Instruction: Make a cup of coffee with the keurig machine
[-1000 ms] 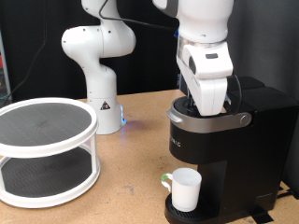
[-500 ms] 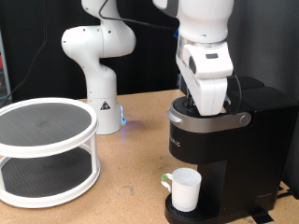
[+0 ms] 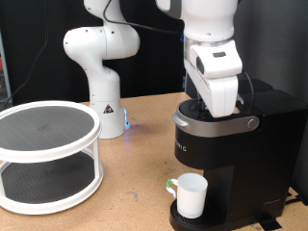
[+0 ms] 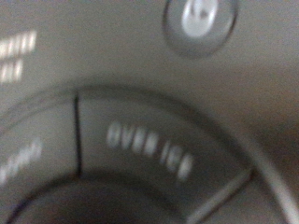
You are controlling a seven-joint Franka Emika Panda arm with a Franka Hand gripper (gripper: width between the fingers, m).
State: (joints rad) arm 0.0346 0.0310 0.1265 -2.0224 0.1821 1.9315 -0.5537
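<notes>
The black keurig machine (image 3: 231, 159) stands at the exterior view's right. The white cup (image 3: 190, 195) sits on its round drip base under the spout, handle towards the exterior view's left. My gripper (image 3: 214, 114) points straight down onto the machine's top, its fingers hidden behind the white hand. The wrist view is a blurred close-up of the machine's top panel: an "OVER ICE" button (image 4: 149, 149) and a round silver button (image 4: 199, 22). No fingers show there.
A white two-tier round rack (image 3: 46, 154) stands at the exterior view's left. A second white robot arm base (image 3: 104, 72) stands behind it on the wooden table (image 3: 135, 183).
The hand has shifted very slightly to the exterior view's right on the machine's top. The cup and the rest have not moved.
</notes>
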